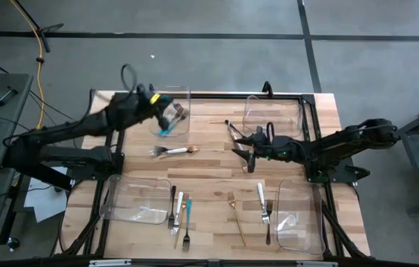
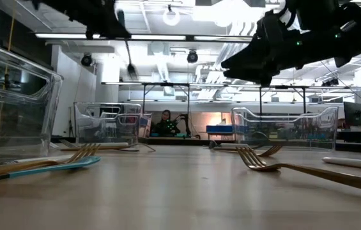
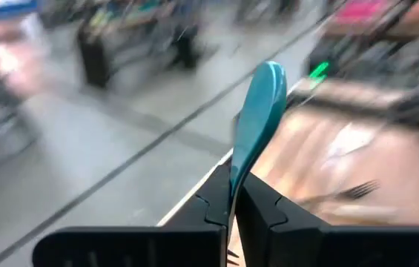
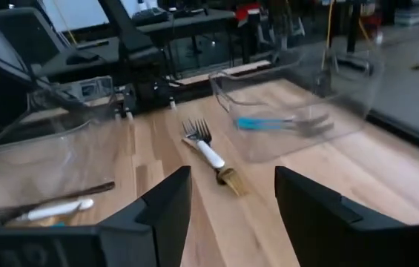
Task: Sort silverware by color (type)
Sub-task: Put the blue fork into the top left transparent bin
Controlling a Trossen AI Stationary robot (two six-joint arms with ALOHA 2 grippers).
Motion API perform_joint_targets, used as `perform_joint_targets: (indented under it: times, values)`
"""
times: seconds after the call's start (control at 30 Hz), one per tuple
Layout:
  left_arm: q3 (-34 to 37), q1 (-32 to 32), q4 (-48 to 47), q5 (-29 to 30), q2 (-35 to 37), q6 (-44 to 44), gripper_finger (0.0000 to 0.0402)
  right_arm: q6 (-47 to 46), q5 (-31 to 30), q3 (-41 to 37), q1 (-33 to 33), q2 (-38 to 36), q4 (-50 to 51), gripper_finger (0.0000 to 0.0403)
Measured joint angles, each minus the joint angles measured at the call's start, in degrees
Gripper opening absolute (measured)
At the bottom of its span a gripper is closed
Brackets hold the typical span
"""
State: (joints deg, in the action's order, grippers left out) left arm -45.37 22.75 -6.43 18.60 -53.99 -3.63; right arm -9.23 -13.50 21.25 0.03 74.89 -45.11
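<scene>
We are judging the sort to be only partly done. Our left claw (image 3: 231,211) is clamping a teal-handled utensil (image 1: 167,126) and carrying it over the clear rectangular plastic bin at the far left (image 1: 182,95) of the wooden tabletop (image 1: 209,167), where a teal-handled fork (image 4: 268,124) is already lying. Our right claw (image 4: 231,194), fingers apart and holding nothing, is hovering above mid-tabletop near the far right clear bin (image 1: 272,104). A white-handled fork crossed with a gold one (image 1: 173,150) is waiting in the middle, and a loose row of teal, white, gold and dark steel pieces (image 1: 220,211) is lying along the near edge between the two near bins, so most pieces are remaining unsorted. We are finding no brand, label or readable writing anywhere.
</scene>
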Motion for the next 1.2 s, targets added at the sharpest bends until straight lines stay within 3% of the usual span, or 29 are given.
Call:
perform_joint_targets:
  times: [0.23,0.47,0.67,0.9,1.2]
  values:
    - [-18.1,7.1,-26.0,-0.3,-17.6,1.9,0.0001,2.2,0.0,0.0,0.0,0.0,1.4,0.019]
    - [-31.4,9.7,-39.4,-4.0,-33.7,0.0,0.0,0.4,0.0,0.0,0.0,0.0,4.7,0.019]
    - [-34.8,11.2,-48.7,-9.7,-42.4,-1.4,0.0,0.3,0.0,0.0,0.0,0.0,4.8,0.019]
    - [-34.9,11.9,-53.6,-9.7,-47.6,-2.5,0.0003,0.3,0.0,0.0,0.0,0.0,4.8,0.019]
    - [-35.0,11.7,-50.8,-9.0,-47.7,-4.1,0.0071,0.3,0.0,0.0,0.0,0.1,5.1,0.019]
